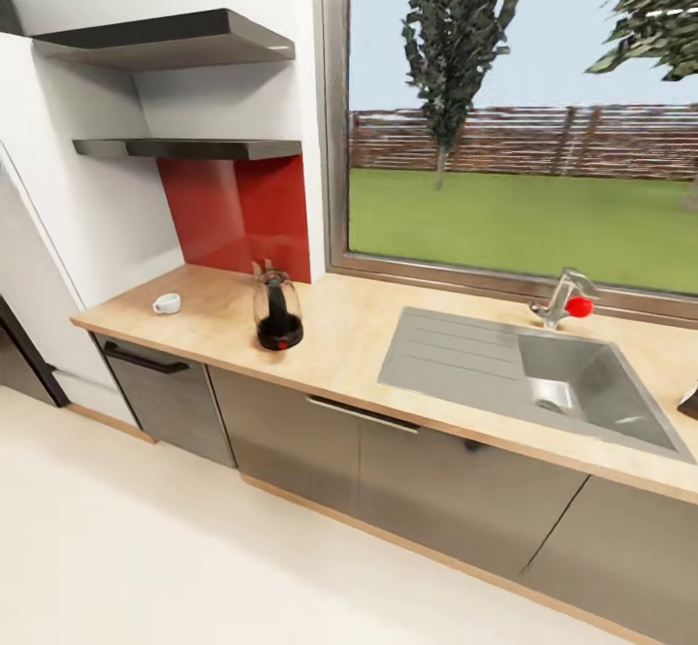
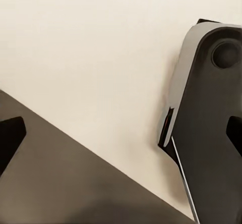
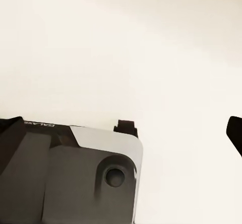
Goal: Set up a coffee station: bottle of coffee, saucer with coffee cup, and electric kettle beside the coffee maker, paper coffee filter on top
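Electric kettle (image 1: 278, 310) stands on the kitchen countertop (image 1: 359, 335), coffee cup (image 1: 167, 304) well apart toward the fridge side. My wrist cameras catch dark fingertips (image 2: 10, 138) at the frame edges over pale floor (image 1: 145, 548), holding nothing (spread, as far as I can tell). Sink (image 1: 543, 378) sits under the window; something dark is cut off at the right edge

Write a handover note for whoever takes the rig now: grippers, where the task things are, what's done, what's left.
Grippers: both wrist views face pale floor; fingertips at the frame edges, apparently empty.
On the kitchen countertop: electric kettle upright near the red backsplash; coffee cup left of it, directly on the counter, apart.
Both wall shelves look bare.
Done: nothing confirmed.
Left: find the coffee maker, bottle, filter and saucer, then group everything.
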You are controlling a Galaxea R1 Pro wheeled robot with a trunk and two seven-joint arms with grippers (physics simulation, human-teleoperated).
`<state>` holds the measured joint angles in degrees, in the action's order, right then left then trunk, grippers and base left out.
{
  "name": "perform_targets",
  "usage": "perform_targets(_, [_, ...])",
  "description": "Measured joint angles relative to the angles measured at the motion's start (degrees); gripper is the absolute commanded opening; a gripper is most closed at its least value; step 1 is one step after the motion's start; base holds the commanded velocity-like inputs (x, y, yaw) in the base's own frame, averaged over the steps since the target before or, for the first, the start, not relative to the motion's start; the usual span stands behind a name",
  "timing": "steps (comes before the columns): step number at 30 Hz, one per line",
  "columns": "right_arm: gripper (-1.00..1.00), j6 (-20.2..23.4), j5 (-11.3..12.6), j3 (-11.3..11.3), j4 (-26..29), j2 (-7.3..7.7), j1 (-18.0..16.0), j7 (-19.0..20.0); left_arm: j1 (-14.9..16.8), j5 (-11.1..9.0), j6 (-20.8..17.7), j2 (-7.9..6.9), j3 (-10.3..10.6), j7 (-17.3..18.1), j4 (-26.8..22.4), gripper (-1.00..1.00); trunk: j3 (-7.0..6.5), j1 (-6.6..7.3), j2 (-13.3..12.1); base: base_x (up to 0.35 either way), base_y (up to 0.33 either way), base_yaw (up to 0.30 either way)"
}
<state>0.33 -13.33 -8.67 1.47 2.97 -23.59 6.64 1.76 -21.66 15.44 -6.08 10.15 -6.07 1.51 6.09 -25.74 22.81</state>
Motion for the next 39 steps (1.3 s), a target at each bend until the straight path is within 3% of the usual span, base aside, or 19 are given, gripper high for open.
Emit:
perform_targets(27, [1.0,0.0,-0.1,0.1,0.0,-0.08,0.0,0.0,0.0,0.0,0.1,-0.02,-0.1,0.0,0.0,1.0,0.0,0.0,0.0,0.211,0.287,-0.003])
perform_targets(39, [1.0,0.0,-0.1,0.1,0.0,0.0,0.0,0.1,0.1,0.0,-0.2,0.04,0.0,0.0,0.0,1.0,0.0,-0.01,0.0,0.113,0.313,-0.211])
